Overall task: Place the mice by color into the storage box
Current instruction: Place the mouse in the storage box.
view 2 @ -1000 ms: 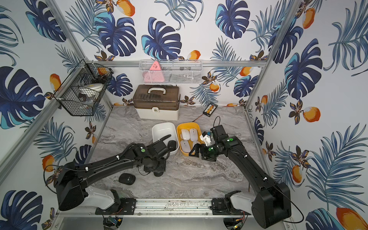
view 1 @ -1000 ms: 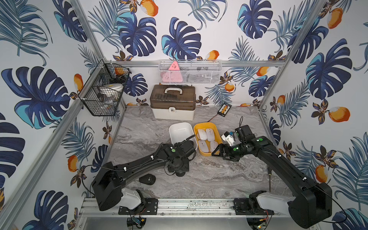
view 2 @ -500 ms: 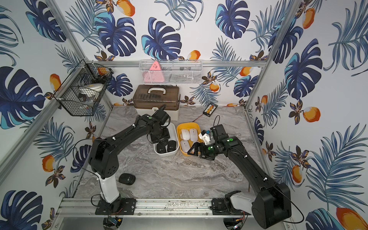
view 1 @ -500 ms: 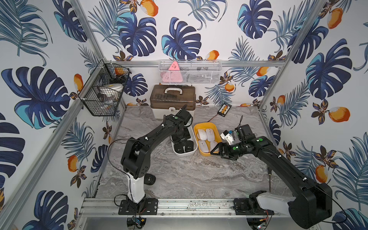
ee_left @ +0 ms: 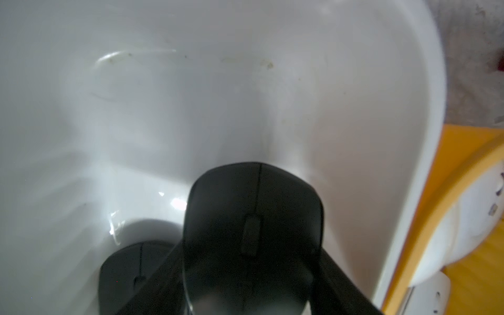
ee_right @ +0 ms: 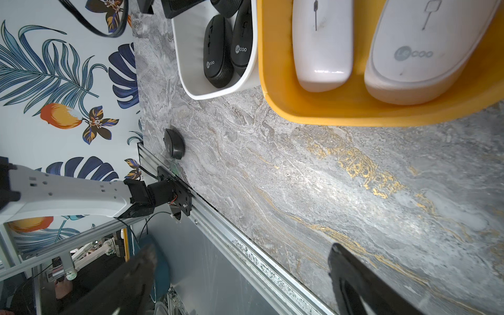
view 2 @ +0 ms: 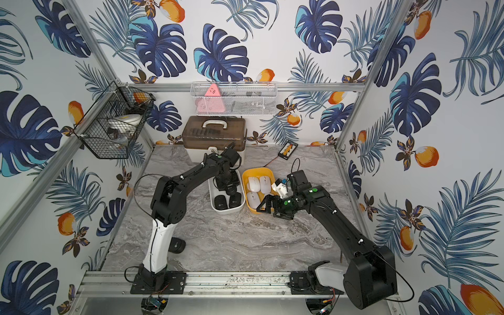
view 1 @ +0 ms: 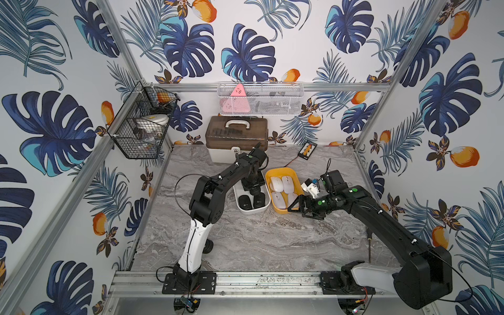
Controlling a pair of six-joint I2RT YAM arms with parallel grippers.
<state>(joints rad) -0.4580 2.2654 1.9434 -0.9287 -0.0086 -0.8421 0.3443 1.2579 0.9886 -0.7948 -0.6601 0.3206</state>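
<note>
My left gripper (ee_left: 251, 245) is shut on a black mouse (ee_left: 253, 196) and holds it low inside the white storage box (ee_left: 403, 136), above another black mouse (ee_left: 136, 272). In both top views the left gripper (view 1: 255, 191) (view 2: 230, 188) hangs over that box (view 1: 252, 211), where two black mice (view 1: 244, 202) lie at the near end. Beside it, the yellow box (view 1: 281, 171) holds several white mice (view 1: 275, 183). One black mouse (view 2: 177, 244) lies on the table by the left arm's base. My right gripper (view 1: 296, 204) (ee_right: 240, 272) stands open and empty just off the yellow box's near right corner.
A brown-lidded case (view 1: 236, 136) stands at the back behind the boxes. A small orange-and-black device (view 1: 308, 149) with a cable lies at the back right. A screwdriver (view 1: 368, 245) lies near the right arm. Wire baskets (view 1: 141, 128) hang on the walls.
A second ago the left gripper was over the table's middle; it has swung back to the white box with the black mouse. The right arm has barely moved.
</note>
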